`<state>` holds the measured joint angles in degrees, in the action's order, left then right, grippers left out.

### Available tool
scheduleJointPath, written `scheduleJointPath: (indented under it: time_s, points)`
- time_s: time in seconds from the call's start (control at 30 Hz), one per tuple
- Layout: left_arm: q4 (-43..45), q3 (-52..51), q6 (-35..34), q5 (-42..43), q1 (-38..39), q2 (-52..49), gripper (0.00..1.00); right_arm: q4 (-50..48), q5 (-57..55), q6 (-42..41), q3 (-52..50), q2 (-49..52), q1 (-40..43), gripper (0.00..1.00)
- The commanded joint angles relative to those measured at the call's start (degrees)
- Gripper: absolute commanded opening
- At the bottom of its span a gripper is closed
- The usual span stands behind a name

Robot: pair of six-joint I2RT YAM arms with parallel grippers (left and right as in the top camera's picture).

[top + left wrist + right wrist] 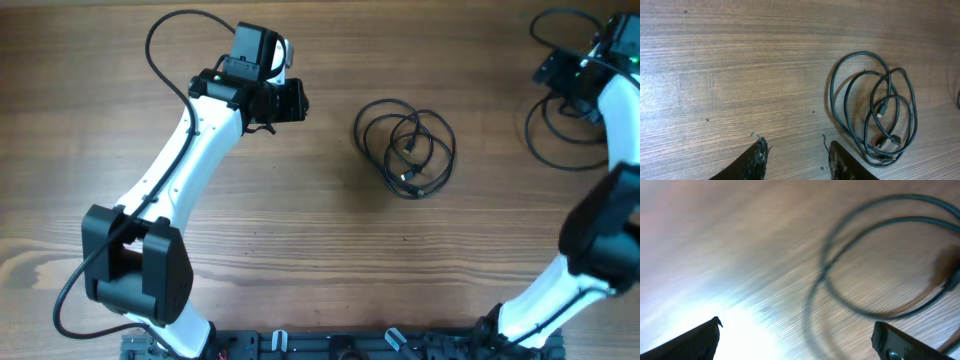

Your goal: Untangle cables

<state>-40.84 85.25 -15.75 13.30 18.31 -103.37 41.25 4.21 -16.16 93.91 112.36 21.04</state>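
Since the cables are thin, light & floppy, they'll prob. slide on the wood counter and drag each other. Best hold is an outer loop edge, not the plugs inside. They lie mid-counter in a loose coil. Nearby the left hand hovers, fingers apart, empty. Far off, the right hand is spread wide too, empty, over another black loop (whose, can't tell). No obstacle btwn.
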Motion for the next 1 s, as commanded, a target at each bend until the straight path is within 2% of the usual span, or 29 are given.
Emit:
scheduleJointPath:
  time_s: [0.0,0.13,0.33,0.57,0.73,0.97]
  points:
    - [0.9,0.4,0.5,-0.3,1.7,0.2,0.43,3.3,16.8,1.2,0.6,-8.7,-0.4,1.0]
    - [1.7,0.3,0.3,-0.3,4.3,-0.7,0.46,7.6,24.1,4.4,0.6,-10.8,-1.6,1.0]
    - [5.2,0.3,0.0,-0.3,8.7,-3.4,0.47,11.9,23.9,5.7,-0.6,-10.6,-3.5,1.0]
    - [13.8,0.3,-8.8,-0.3,13.5,-9.9,0.57,12.9,23.9,5.6,-0.6,-10.6,-3.8,0.99]
    - [20.4,0.3,-12.0,-0.3,17.2,-13.9,0.67,14.1,23.6,5.6,-0.6,-10.6,-3.8,0.99]
    - [26.6,0.3,-12.0,-0.4,22.5,-19.1,0.65,15.6,23.6,5.7,-0.6,-10.6,-3.8,0.99]
